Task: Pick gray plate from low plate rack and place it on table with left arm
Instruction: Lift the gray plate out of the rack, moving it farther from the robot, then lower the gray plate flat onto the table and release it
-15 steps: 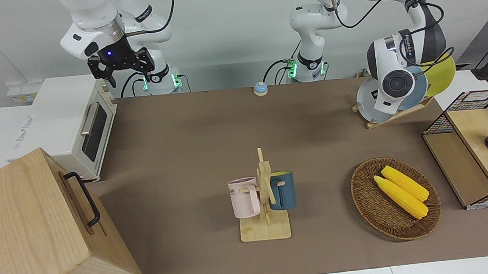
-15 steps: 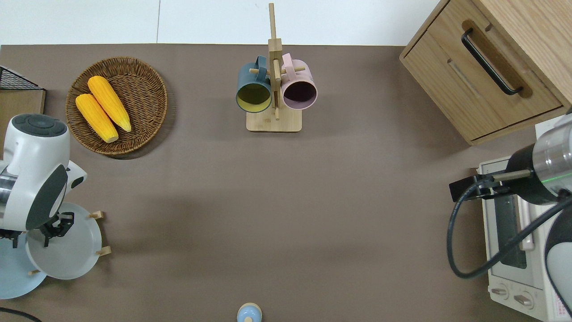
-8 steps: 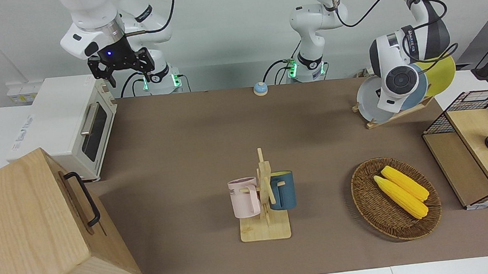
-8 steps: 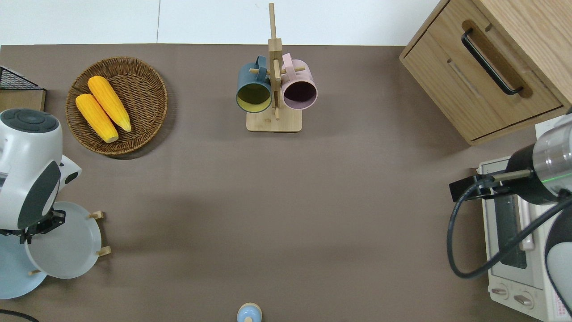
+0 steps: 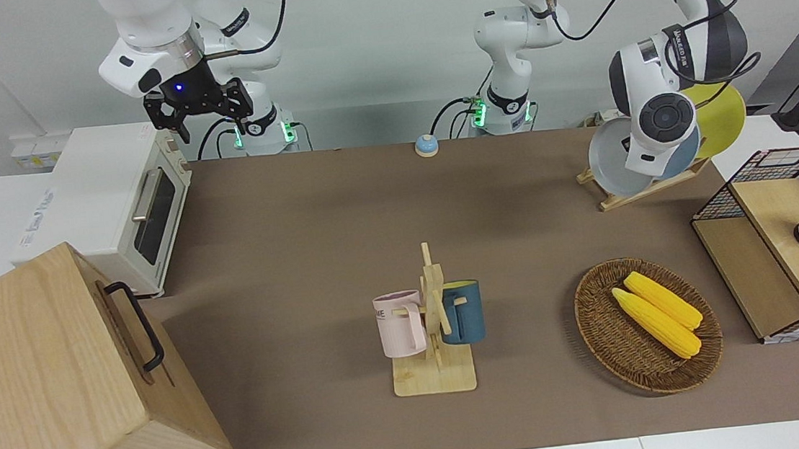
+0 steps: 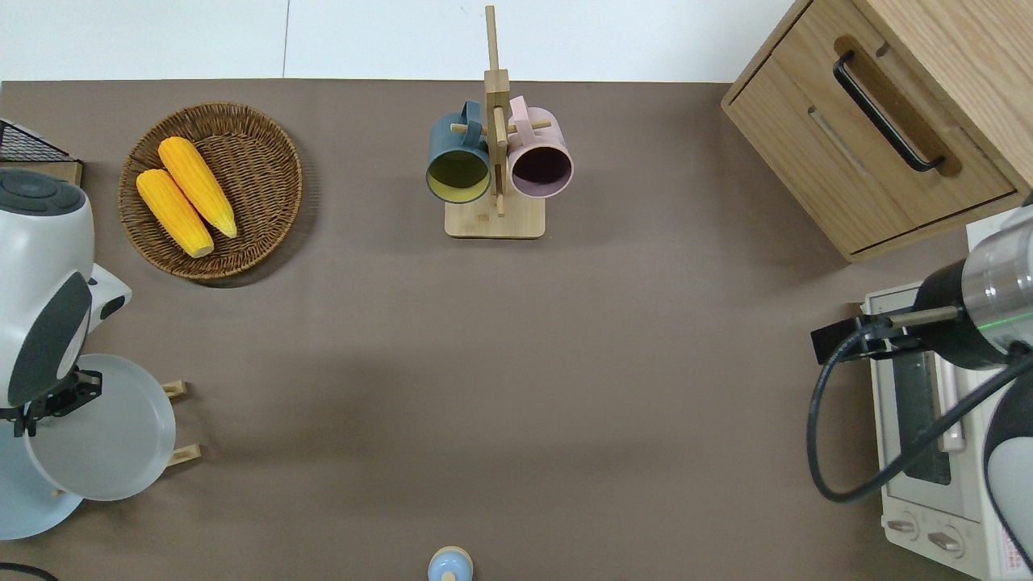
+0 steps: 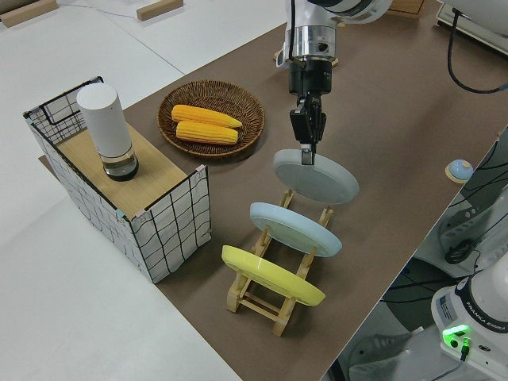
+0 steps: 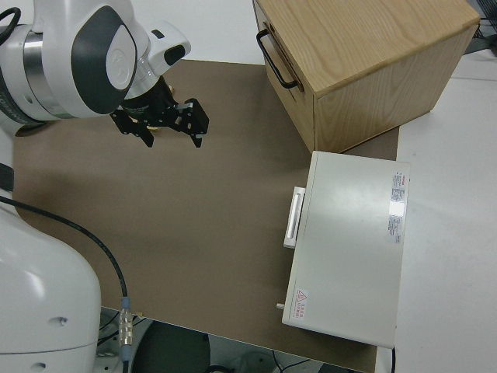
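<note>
The table [image 5: 312, 218] is a wide brown mat. At the right arm's end stand a wooden drawer cabinet [image 5: 45, 386] and a white toaster oven [image 5: 109, 206]. A wire-sided wooden box [image 7: 127, 190] with a white cylinder on it sits at the left arm's end. A wicker basket [image 5: 609, 351] with two corn cobs lies beside that box, and a wooden mug stand [image 5: 432, 337] with a pink and a dark blue mug stands mid-table, farther from the robots.

The left arm [image 5: 669, 78] works over the low plate rack [image 7: 274, 305], at the left arm's end of the table, near the robots. The rack keeps the yellow plate [image 7: 270, 274] and the blue plate [image 7: 295, 228] in their slots. The gray plate [image 7: 316, 176] hangs tilted over the rack's end nearest the table's middle, seemingly clear of its slot. The left gripper [image 7: 306, 151] pinches the plate's upper rim, fingers closed on it. The right arm is parked, its gripper [image 8: 159, 124] spread open.

The step in hand looks like drawing the plate out of the rack. A rim pinch gives little hold against swinging. So the lift should run straight along the plate's own plane until the lower edge clears the pegs [image 6: 173, 389]. Only then should it carry toward open mat in the middle, moving slowly. The plate should be levelled low before release, well apart from the basket.
</note>
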You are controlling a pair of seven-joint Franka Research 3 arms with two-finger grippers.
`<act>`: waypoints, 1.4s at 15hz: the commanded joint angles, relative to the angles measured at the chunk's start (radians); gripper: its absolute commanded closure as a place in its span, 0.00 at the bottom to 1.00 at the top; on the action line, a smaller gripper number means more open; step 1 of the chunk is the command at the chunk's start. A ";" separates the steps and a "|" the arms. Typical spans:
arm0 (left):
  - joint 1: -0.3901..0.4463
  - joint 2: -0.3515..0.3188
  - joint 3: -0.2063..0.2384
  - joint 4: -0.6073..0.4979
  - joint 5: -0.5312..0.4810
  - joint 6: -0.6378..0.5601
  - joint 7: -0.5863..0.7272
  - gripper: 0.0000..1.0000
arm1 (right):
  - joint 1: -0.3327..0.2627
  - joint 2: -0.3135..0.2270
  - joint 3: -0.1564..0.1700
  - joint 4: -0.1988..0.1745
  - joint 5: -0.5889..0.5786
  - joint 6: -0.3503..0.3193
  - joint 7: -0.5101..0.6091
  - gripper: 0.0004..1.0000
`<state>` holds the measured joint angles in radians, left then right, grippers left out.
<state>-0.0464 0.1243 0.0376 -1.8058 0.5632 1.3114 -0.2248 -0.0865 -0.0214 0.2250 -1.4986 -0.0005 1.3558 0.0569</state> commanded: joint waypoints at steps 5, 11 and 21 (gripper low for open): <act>-0.004 -0.041 -0.045 0.074 -0.146 -0.044 0.045 1.00 | -0.015 -0.005 0.007 0.006 0.004 -0.015 -0.003 0.01; -0.001 -0.121 -0.047 -0.068 -0.574 0.261 0.033 1.00 | -0.015 -0.005 0.007 0.006 0.004 -0.015 -0.003 0.01; -0.020 -0.144 -0.061 -0.300 -0.580 0.467 0.028 0.17 | -0.013 -0.005 0.007 0.006 0.004 -0.015 -0.003 0.01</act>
<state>-0.0485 -0.0065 -0.0294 -2.0796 -0.0153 1.7548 -0.1964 -0.0865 -0.0214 0.2250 -1.4986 -0.0005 1.3558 0.0569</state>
